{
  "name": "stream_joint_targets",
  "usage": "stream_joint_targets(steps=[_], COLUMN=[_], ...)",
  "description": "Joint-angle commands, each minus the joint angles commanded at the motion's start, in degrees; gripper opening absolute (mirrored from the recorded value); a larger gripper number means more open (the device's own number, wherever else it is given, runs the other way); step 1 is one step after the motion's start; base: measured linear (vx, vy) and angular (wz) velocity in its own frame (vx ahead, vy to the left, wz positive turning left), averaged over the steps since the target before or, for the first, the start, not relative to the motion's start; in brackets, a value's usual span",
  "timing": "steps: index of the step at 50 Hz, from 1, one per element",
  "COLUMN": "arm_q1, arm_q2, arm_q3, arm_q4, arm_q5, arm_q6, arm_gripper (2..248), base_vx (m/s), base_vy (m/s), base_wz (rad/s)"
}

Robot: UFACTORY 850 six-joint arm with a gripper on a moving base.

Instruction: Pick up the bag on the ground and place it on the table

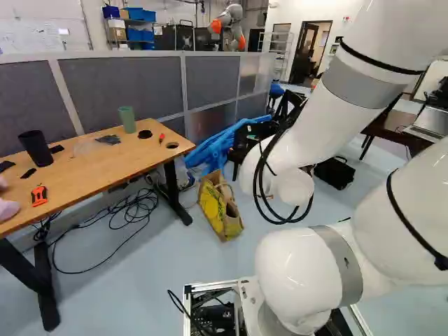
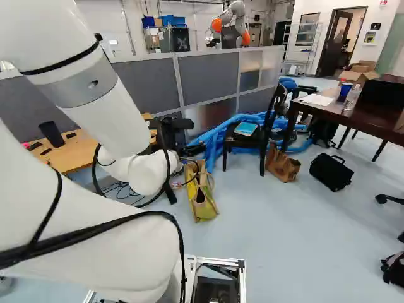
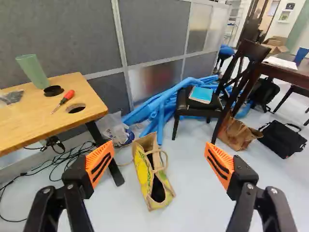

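Note:
The gripper (image 2: pixel 175 126) shows as a dark shape past the arm in the right base view. In the wrist view the gripper (image 3: pixel 159 155) stands open, its orange pads wide apart and nothing held. Ahead of it, down on the floor, is a yellow and tan paper bag (image 3: pixel 145 176) with its top open and looped handles; it appears between the fingers in that view but untouched. The same bag (image 1: pixel 218 210) stands near the table leg in the left base view. The wooden table (image 1: pixel 105 168) is at the left of that view.
On the wooden table are a green cup (image 1: pixel 127 119), a black cup (image 1: pixel 35 148), an orange tool (image 1: pixel 39 196) and a screwdriver (image 3: pixel 64 100). Cables lie below it. A black chair (image 2: pixel 252 136), blue tubing, a brown bag (image 2: pixel 282 165) and a black bag (image 2: pixel 331 172) stand beyond. Another robot (image 2: pixel 233 22) is behind the partition.

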Motion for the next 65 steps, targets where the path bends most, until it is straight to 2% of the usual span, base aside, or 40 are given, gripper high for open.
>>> stream_joint_targets(steps=[26, 49, 65], arm_q1=[0.0, 0.0, 0.0], arm_q2=[0.0, -4.4, -9.8], arm_q3=[0.0, -3.8, -8.7], arm_q4=[0.0, 0.0, 0.0], arm_q5=[0.0, -0.3, -5.0], arm_q6=[0.0, 0.0, 0.0], arm_gripper=[247, 247, 247], base_vx=[0.216, 0.02, 0.0], base_vy=[-0.001, 0.0, 0.0], base_wz=[-0.01, -0.003, 0.0])
